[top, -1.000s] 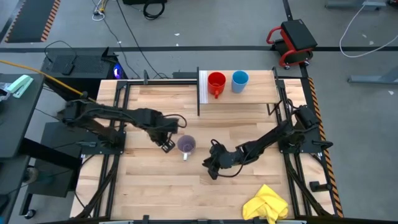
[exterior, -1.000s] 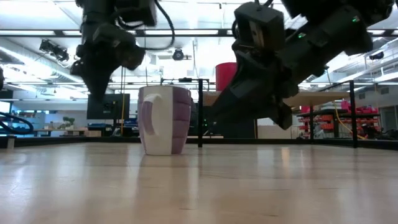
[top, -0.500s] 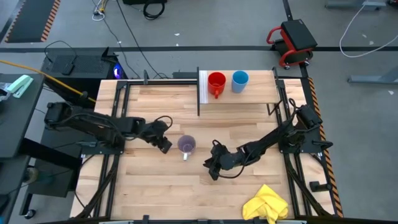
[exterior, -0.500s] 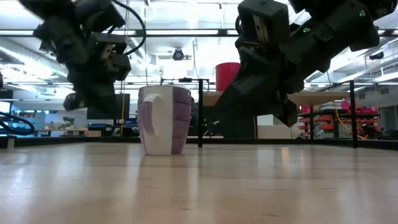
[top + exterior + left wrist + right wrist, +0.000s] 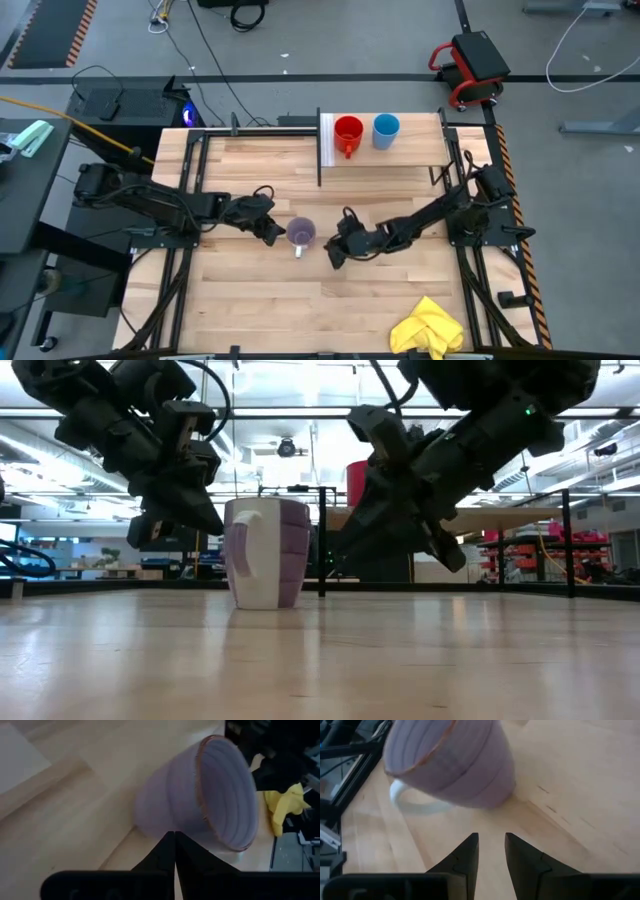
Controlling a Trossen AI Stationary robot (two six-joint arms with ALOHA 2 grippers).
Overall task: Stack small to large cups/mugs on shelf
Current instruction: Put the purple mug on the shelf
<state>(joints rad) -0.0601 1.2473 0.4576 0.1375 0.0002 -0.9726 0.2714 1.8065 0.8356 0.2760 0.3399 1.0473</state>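
So the purple mug [image 5: 300, 234] sits upright mid-counter [image 5: 260, 310]. Left gripper [image 5: 272, 232] is at its 9 o'clock, fingers pressed together. Right gripper [image 5: 335, 252] is at its 4 o'clock, slightly spread. Red mug [image 5: 347, 133] and blue cup [image 5: 386, 130] are on the shelf [image 5: 410, 157] at 12 o'clock.

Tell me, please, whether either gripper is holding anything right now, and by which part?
Nothing is held. The left gripper sits shut beside the purple mug, and the right gripper, fingers slightly parted, is short of it on the other side.
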